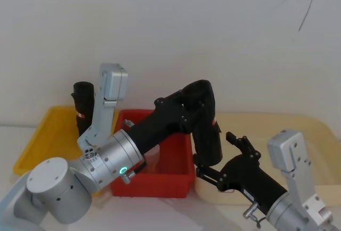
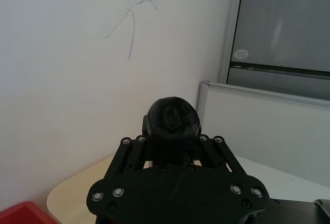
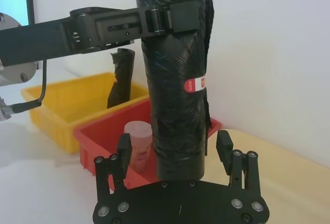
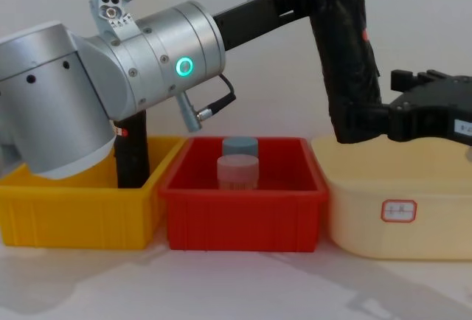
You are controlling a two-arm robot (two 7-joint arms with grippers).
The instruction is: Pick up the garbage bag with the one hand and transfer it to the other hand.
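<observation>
The garbage bag [image 3: 175, 105] hangs upright in the air, a tightly rolled black cylinder with a red-and-white mark on its side. Its lower end sits above the near-left edge of the cream tray [image 4: 398, 187], just beside the red bin [image 4: 243, 217].

The left gripper [image 3: 170, 17] is clamped across the roll near its top. The left arm reaches diagonally from the lower left over the red bin, its green ring [image 4: 184, 66] lit.

The right gripper [image 3: 174, 141] enters from the lower right above the cream tray. Its fingers [image 3: 223, 146] are spread wide on either side of the roll's lower end, with a gap on each side.

The red bin holds a pink jar [image 4: 237, 172] and a blue-capped jar [image 4: 240, 145]. A second black roll [image 4: 133, 150] stands in the yellow bin [image 4: 74, 217].
</observation>
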